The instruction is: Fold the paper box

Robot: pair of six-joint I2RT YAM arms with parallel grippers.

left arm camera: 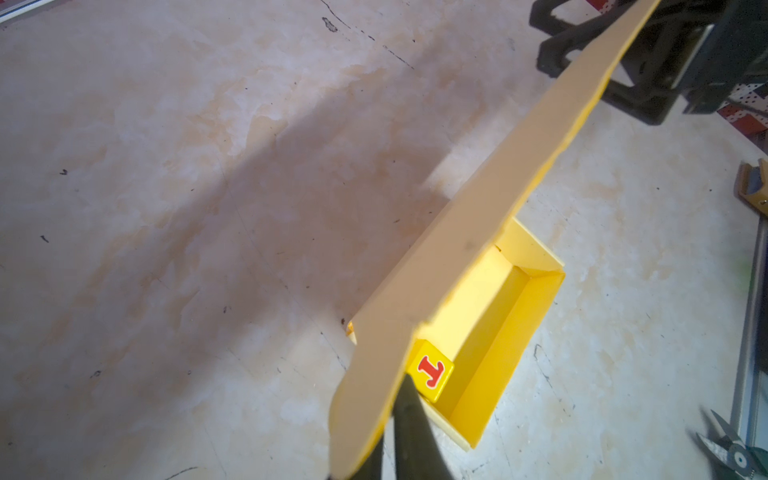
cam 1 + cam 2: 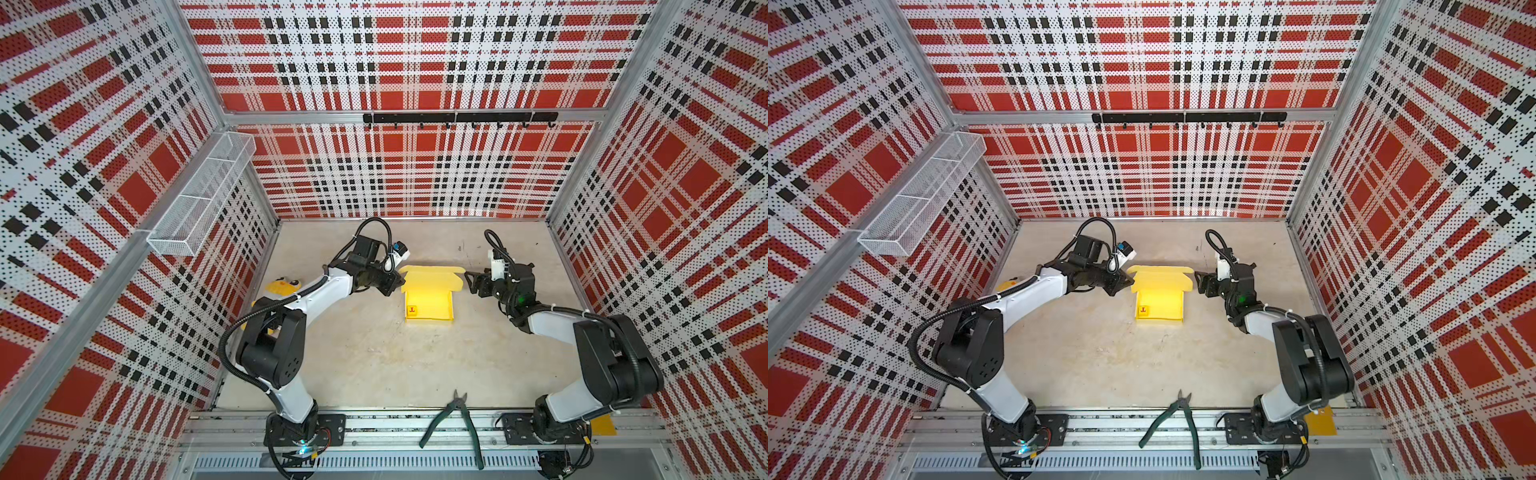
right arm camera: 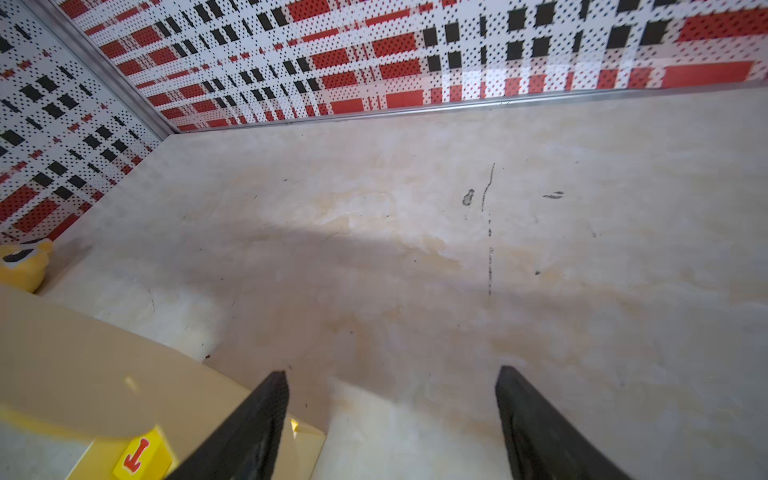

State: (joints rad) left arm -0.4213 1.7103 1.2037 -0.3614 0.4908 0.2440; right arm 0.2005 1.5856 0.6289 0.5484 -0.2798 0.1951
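Note:
The paper box (image 2: pixel 432 303) is pale yellow cardboard and stands mid-table in both top views, its tray formed and its lid (image 2: pixel 432 275) raised at the far side. My left gripper (image 2: pixel 401 282) is shut on the lid's left end; in the left wrist view the flap (image 1: pixel 457 232) runs between the dark fingers (image 1: pixel 411 436). At the lid's right end my right gripper (image 2: pixel 468 281) stands open, apart from it. The right wrist view has its two pads (image 3: pixel 266 415) wide apart over bare table, with the lid (image 3: pixel 83 374) beside them.
A small yellow cube with a red mark (image 2: pixel 412 310) sits inside the tray's near left corner. Green-handled pliers (image 2: pixel 453 419) lie across the front rail. A yellow plush toy (image 2: pixel 282 286) lies behind the left arm. A mesh basket (image 2: pixel 199 199) hangs on the left wall.

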